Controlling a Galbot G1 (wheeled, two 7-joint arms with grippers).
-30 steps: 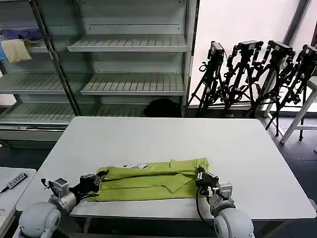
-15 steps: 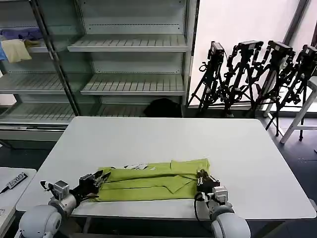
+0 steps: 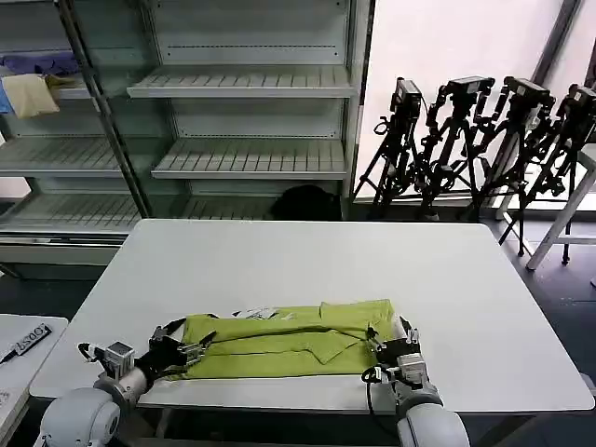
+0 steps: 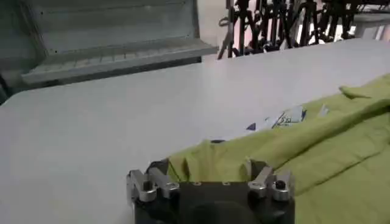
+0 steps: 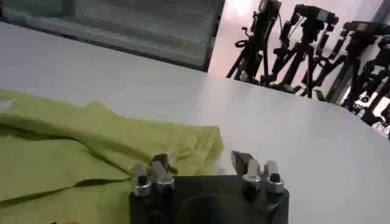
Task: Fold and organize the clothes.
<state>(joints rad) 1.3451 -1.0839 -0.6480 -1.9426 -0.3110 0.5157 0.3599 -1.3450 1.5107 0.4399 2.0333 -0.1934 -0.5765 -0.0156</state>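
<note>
Both grippers are sitting lower and closer to the near table edge than a second ago, as I am watching from my head camera: the left gripper is lying at the left end of the lime-green T-shirt, the right gripper at its right end. The shirt is lying as a long folded band across the near part of the white table, a sliver of white print peeking out along its far edge. In the wrist views the jaws on each side are standing apart, with fabric lying beyond the left fingers and the shirt's corner reaching only one of the right fingers; neither is gripping anything that I can see. My worry is that closing from here is likely to catch only the top layer, or miss the right corner altogether, so that lifting is dragging the band unevenly and undoing the fold. With the shirt this near the edge, a pull toward me could also slide it off.
</note>
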